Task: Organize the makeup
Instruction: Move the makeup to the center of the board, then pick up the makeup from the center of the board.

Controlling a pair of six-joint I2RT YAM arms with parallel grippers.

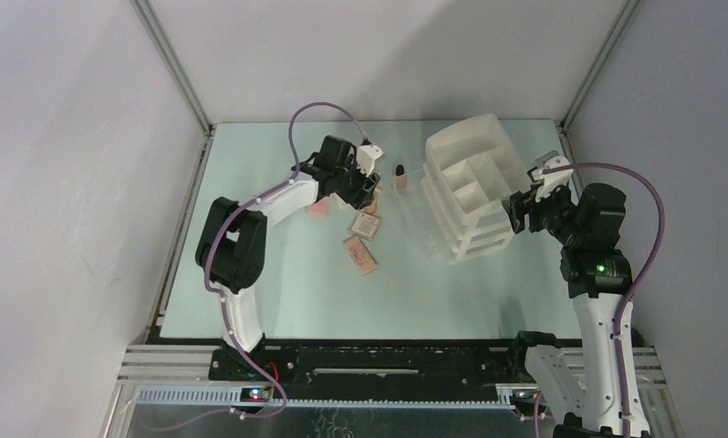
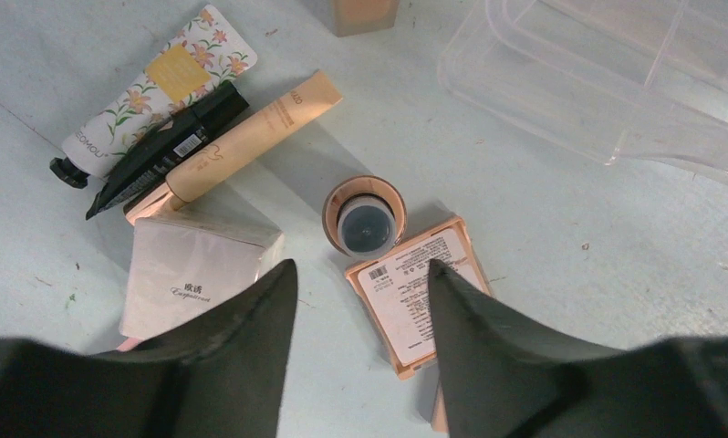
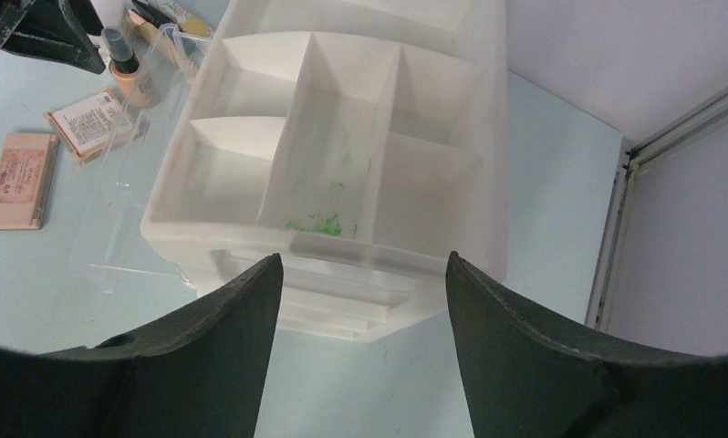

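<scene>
The whole table is taken in by a fixed camera set high behind its near edge, faced down and forward. The left wrist view is aimed almost straight down, close over a capped bottle and a labelled palette. The right wrist view is tilted down across the white organizer from nearby; the same palette is caught at its left edge

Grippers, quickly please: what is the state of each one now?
Left gripper: open, holding nothing.
Right gripper: open, holding nothing.
</scene>
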